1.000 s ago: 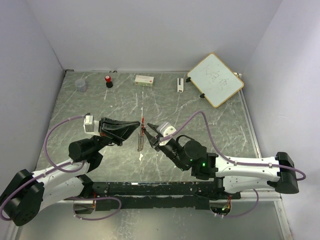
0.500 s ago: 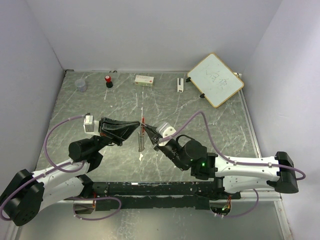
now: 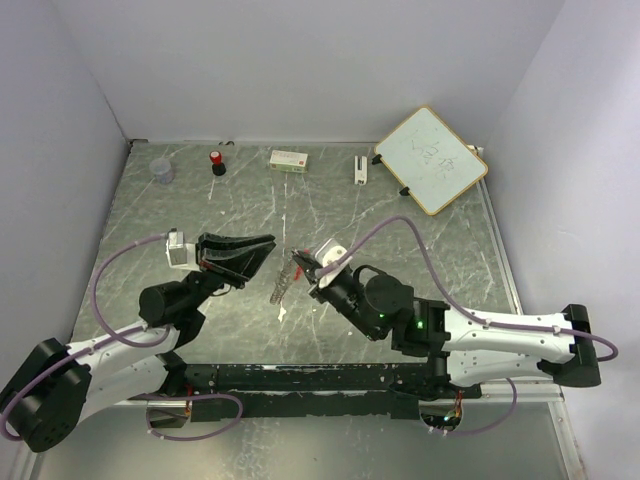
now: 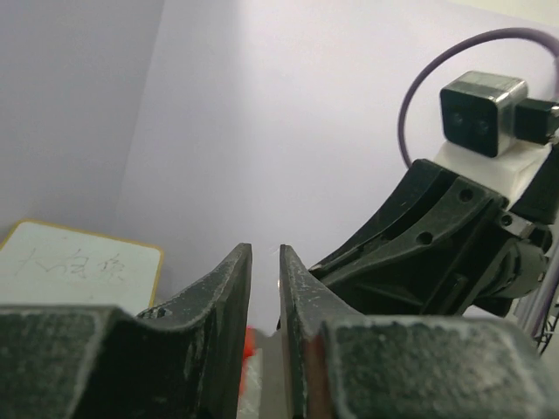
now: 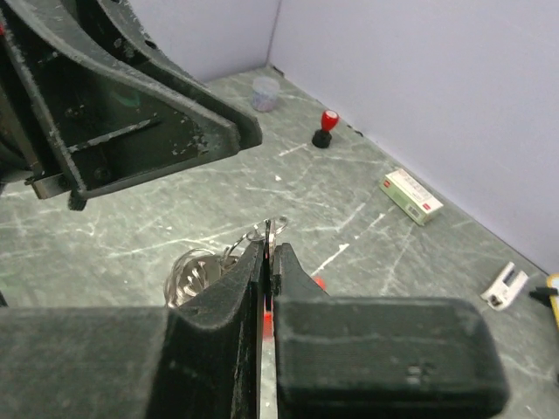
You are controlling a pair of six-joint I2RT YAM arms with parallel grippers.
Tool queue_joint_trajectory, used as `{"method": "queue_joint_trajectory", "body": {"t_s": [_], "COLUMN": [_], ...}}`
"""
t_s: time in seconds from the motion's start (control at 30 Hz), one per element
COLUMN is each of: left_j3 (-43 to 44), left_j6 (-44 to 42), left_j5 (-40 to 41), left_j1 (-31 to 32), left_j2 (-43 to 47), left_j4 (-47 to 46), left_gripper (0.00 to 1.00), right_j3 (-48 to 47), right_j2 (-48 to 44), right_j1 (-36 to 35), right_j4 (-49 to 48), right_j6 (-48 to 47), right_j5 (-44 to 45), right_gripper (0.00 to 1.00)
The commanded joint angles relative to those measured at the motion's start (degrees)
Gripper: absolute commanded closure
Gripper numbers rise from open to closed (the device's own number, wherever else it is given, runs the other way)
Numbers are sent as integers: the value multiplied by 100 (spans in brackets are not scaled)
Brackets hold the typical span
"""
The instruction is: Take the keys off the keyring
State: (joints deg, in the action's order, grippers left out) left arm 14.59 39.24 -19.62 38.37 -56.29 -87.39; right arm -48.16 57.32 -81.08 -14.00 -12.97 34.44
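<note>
Overhead, the black two-finger right gripper [image 3: 302, 265] is pinching the top of a thin silver-grey metal coil [image 3: 283, 284]. The coil's long axis is slanting away from its fingertips, leftward and back toward the robot. The black wedge-shaped left gripper [image 3: 266, 249] is hovering just left of those fingertips, clear of the coil. Next, the left wrist view is showing that arm's own jaws parted by a narrow slit, holding nothing and facing the right gripper. Lastly, the right wrist view is showing its jaws clamping a thin silver wire keyring [image 5: 272, 227] that is poking past their tips. The coil is dangling to the left of them, on the left gripper's side, so the next pull is probably calling for the left jaws coming in sideways across that axis.
</note>
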Motion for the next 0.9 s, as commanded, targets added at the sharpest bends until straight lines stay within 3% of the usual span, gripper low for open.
{"method": "queue_joint_trajectory", "body": {"t_s": [0.0, 0.2, 0.57, 0.6, 0.7, 0.87], "left_j3": [-215, -260, 115, 176, 438, 707], "left_j6": [-173, -510, -794, -817, -922, -1065], "left_j5": [597, 785, 372, 302, 66, -293], "left_j1": [39, 39, 37, 37, 39, 33], "left_j2": [96, 318, 413, 403, 384, 289], "left_j4": [-1578, -1055, 68, 199, 831, 1434], "left_gripper": [68, 63, 52, 41, 31, 34], "right_j3": [-662, -1268, -2207, -2278, -2468, -2632], "right_j2": [111, 441, 781, 830, 974, 1123], "right_j1": [-56, -160, -223, -230, -262, -333], "right_j4": [1184, 2084, 2926, 2999, 3178, 3265], "right_j6": [367, 596, 732, 734, 769, 731], "right_j5": [451, 896, 1075, 1112, 1260, 1432], "right_gripper": [100, 100, 100, 100, 100, 100]}}
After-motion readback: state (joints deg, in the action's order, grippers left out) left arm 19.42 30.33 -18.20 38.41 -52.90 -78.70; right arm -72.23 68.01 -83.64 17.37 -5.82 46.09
